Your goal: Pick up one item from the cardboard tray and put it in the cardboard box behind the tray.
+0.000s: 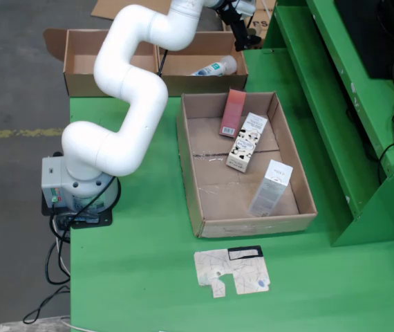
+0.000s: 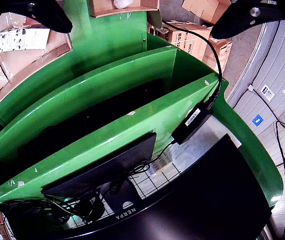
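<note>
1. Nearest us in the fixed view, we are seeing a flattened cardboard scrap (image 1: pixel 232 271) lying on the green surface (image 1: pixel 142 277), just before the cardboard tray (image 1: pixel 198 207), which is holding a pink box (image 1: pixel 232 113), a cow-patterned carton (image 1: pixel 247 142) and a pale box (image 1: pixel 271 187).
2. Behind the tray, the cardboard box (image 1: pixel 183 84) is holding a white bottle (image 1: pixel 216 68); the tool (image 1: pixel 242 31) is hovering near its right end.
3. In the riding view, we are seeing the tool's black fingers (image 2: pixel 42 14) spread wide, empty, facing green shelving (image 2: pixel 132 95).
</note>
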You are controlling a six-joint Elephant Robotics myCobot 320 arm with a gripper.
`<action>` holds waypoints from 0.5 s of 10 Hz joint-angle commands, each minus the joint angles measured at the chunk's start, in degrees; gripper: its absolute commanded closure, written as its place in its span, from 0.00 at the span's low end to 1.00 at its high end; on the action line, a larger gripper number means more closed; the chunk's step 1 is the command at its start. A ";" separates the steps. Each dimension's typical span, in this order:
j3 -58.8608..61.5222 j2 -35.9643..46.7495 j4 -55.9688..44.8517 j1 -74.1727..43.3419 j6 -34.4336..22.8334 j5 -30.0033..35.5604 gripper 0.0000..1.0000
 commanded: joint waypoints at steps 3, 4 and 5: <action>1.49 3.06 53.28 -3.83 -88.67 -94.20 0.00; 1.49 3.06 53.28 -3.83 -88.66 -94.19 0.00; 1.49 11.46 62.95 5.45 -87.19 -104.80 0.00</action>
